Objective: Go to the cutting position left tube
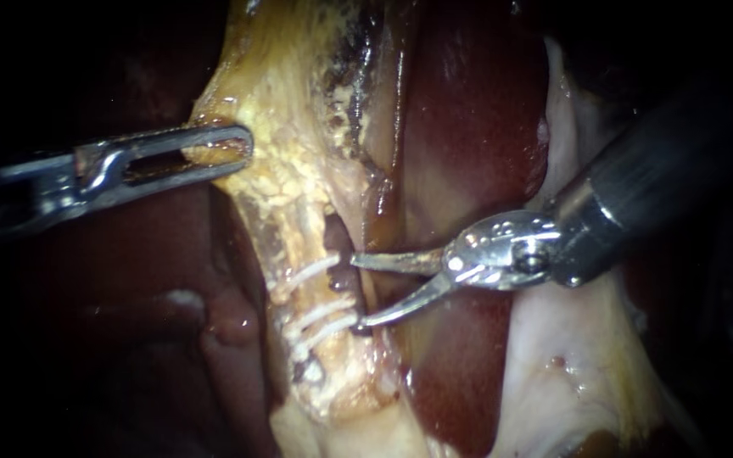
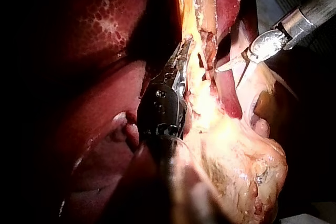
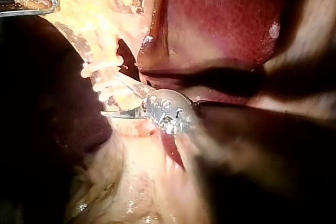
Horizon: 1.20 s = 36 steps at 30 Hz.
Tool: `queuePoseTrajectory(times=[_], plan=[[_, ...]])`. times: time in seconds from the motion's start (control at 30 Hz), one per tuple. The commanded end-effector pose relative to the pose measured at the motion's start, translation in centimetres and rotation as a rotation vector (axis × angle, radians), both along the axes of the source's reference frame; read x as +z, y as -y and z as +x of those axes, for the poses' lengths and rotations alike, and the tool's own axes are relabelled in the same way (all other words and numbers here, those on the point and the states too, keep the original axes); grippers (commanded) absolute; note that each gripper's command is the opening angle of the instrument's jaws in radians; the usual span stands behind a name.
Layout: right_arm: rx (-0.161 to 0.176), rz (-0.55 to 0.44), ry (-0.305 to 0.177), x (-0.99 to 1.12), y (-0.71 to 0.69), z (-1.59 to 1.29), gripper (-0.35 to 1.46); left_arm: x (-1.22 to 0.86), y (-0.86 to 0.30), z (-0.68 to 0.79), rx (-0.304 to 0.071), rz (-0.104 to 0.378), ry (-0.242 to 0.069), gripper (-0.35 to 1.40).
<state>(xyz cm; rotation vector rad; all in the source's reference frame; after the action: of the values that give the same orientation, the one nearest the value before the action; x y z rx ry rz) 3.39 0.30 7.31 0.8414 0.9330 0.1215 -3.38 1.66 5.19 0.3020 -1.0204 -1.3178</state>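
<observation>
A pale yellow tube [image 1: 303, 280] runs down the middle of the endoscope view, crossed by white clips [image 1: 320, 314], one higher and a pair lower. My right instrument [image 1: 356, 291] comes in from the right with two thin blades open. Their tips sit at the tube's right edge, level with the clips, and nothing is gripped between them. In the right wrist view the same blades [image 3: 113, 95] lie against the clipped tube [image 3: 105, 85]. My left instrument [image 1: 243, 153] is shut on the yellow fatty tissue [image 1: 273, 127] above the tube and holds it to the left.
Dark red liver [image 1: 468, 127] lies right of the tube, behind the right instrument. More liver [image 1: 129, 322] fills the lower left. Whitish tissue [image 1: 570, 365] spreads at the lower right. A dark gap [image 1: 338, 246] opens just right of the tube above the clips.
</observation>
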Motion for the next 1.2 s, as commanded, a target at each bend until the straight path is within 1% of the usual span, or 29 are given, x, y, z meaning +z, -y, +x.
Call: queuePoseTrajectory(times=[0.03,0.2,0.37,0.57,0.67,0.87,0.97,1.0,1.07,1.1,1.2], plan=[[-0.005,0.008,0.000,0.04,0.00,0.02,1.37,0.00,0.00,0.00,0.001,0.000,0.000,-0.35],[-0.024,0.024,0.003,0.16,0.00,0.09,1.34,-0.04,0.02,0.00,-0.002,0.000,-0.001,-0.35],[-0.017,0.025,0.008,0.24,-0.05,0.14,1.34,-0.10,0.05,0.00,-0.006,-0.001,-0.001,-0.35],[-0.018,0.022,0.015,0.36,-0.10,0.17,1.34,-0.13,0.07,0.00,-0.009,-0.003,-0.001,-0.35],[-0.014,0.022,0.020,0.41,-0.09,0.20,1.34,-0.15,0.08,0.00,-0.009,-0.003,-0.001,-0.35],[-0.034,0.029,0.014,0.47,-0.06,0.30,1.34,-0.15,0.08,0.00,-0.006,-0.007,-0.003,-0.35],[-0.047,0.044,-0.002,0.49,-0.04,0.37,1.32,-0.15,0.08,0.00,-0.006,-0.007,-0.003,-0.35],[-0.053,0.046,-0.017,0.50,-0.04,0.40,1.32,-0.15,0.08,0.00,-0.006,-0.007,-0.003,-0.35],[-0.055,0.060,-0.037,0.51,-0.03,0.43,1.32,-0.15,0.08,0.00,-0.006,-0.007,-0.003,-0.35],[-0.058,0.064,-0.057,0.51,-0.03,0.45,1.30,-0.15,0.08,0.00,-0.006,-0.007,-0.003,-0.35],[-0.072,0.074,-0.087,0.50,-0.02,0.46,1.30,-0.14,0.07,0.02,-0.005,-0.007,-0.003,-0.35]])
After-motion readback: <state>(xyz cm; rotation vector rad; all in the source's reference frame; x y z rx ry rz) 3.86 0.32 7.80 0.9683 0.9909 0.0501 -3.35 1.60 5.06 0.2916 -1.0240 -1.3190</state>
